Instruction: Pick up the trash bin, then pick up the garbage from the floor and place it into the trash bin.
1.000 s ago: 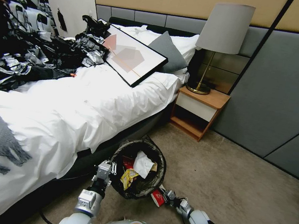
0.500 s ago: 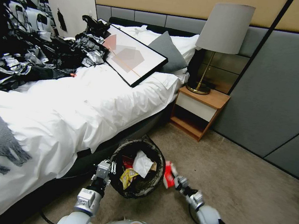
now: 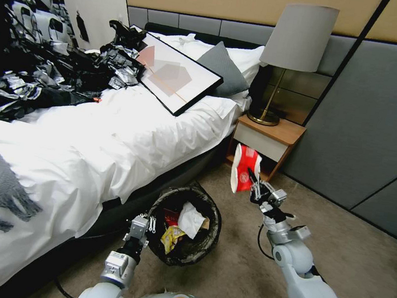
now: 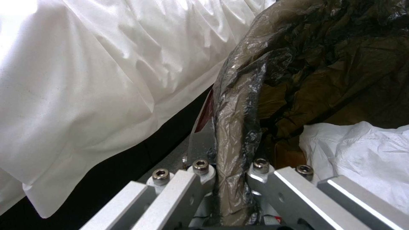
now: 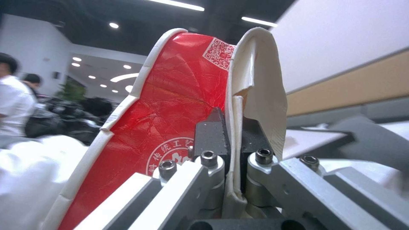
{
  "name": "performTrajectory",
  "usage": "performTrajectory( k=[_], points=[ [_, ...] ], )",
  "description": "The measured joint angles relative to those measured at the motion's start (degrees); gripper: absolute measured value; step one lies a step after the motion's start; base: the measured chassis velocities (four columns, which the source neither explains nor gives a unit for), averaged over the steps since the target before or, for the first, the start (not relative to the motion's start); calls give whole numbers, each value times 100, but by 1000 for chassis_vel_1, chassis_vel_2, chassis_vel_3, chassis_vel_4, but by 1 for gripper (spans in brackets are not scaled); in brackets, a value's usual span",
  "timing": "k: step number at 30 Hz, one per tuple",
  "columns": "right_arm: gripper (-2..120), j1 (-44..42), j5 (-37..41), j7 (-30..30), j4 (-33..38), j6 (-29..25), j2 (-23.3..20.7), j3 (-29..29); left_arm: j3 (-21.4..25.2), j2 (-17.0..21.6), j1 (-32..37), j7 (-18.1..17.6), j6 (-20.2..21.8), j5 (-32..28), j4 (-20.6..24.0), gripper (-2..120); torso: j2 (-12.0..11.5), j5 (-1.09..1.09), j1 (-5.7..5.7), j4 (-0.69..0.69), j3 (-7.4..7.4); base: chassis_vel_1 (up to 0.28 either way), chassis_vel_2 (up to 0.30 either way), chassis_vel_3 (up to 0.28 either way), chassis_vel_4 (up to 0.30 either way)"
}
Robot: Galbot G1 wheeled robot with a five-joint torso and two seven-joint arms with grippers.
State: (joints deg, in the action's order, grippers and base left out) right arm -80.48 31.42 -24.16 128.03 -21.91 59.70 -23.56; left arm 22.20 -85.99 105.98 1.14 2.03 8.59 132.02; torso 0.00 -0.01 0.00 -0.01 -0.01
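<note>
Now one red-and-white wrapper (image 3: 244, 174) pinched in right gripper (image 3: 255, 184) — one trash bin (image 3: 182, 253).

The trash bin (image 3: 186, 227) wears a crinkly, glossy black plastic liner, and the red-and-white wrapper (image 3: 243, 174) looks like creased, slightly shiny paper. Both tools have brushed metal links, the bed (image 3: 109, 145) smooth white cloth, the floor (image 3: 333, 249) matt beige carpet.

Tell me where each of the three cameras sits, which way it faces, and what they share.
Head view: on the robot's head, looking forward and down at bed, carpet and trash bin; both arms show.
Left wrist view: on the left arm, facing the bin's bagged rim, left gripper clamped on it.
Right wrist view: on the raised right arm, right gripper pinching a red-and-white wrapper.
Shared: head and left wrist views both show the white tissue in the bin.
</note>
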Motion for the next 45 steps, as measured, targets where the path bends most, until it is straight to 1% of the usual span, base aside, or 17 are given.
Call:
performTrajectory(
  k=[6, 9, 10, 14, 18, 23, 30, 42, 43, 44, 45],
  points=[
    [0, -238, -404, -221, 150, -64, -126, 352, -10, 1, 2, 0, -17, 9, -6, 1, 0, 0, 0, 0, 0, 0, 0, 0, 0],
    [0, -249, -711, -336, -35, -115, -145, 626, -11, 11, 7, -1, -23, 25, -6, 1, 0, 1, 0, 1, 0, 0, 0, 0, 0],
    [0, -249, -711, -336, -35, -115, -145, 626, -11, 11, 7, -1, -23, 25, -6, 1, 0, 1, 0, 1, 0, 0, 0, 0, 0],
    [0, -150, -974, -323, -375, -116, -111, 1064, -40, -9, 9, 0, -25, 63, -6, 1, 0, 1, 0, 1, 0, 0, 0, 0, 0],
    [0, -95, -1105, -323, -650, -120, -69, 1258, -37, -13, 23, 2, -38, 81, -5, 1, 0, 1, 0, 1, 0, 0, 0, 0, 0],
    [0, -59, -1148, -326, -841, -152, -39, 1313, -30, -14, 26, 5, -43, 82, 2, 1, 0, 0, 0, 1, 0, 0, 0, 0, 0],
    [0, 76, -1162, -323, -1332, -208, -12, 1338, -54, -26, 32, 10, -45, 99, 5, 1, 0, 0, 0, 1, 1, 0, 0, 0, 0],
    [0, 151, -1191, -329, -1804, -264, 28, 1317, -37, -18, 26, 6, -49, 98, 9, 1, 0, 1, 0, 1, 1, 0, 0, 0, 0],
    [1, 129, -1218, -363, -1829, -262, 28, 1296, -35, -16, 21, 6, -49, 94, 10, 1, 0, 1, 0, 1, 1, 0, 0, 0, 0],
    [8, 98, -1262, -378, -1868, -265, 26, 1269, -35, -11, 14, 9, -49, 84, 14, 1, 0, 0, 0, 1, 1, 0, 0, 0, 0],
    [13, 75, -1290, -384, -1888, -282, 21, 1257, -37, -6, 13, 10, -49, 79, 15, 1, 0, 1, 0, 1, 1, 0, 0, 0, 0]
  ],
)
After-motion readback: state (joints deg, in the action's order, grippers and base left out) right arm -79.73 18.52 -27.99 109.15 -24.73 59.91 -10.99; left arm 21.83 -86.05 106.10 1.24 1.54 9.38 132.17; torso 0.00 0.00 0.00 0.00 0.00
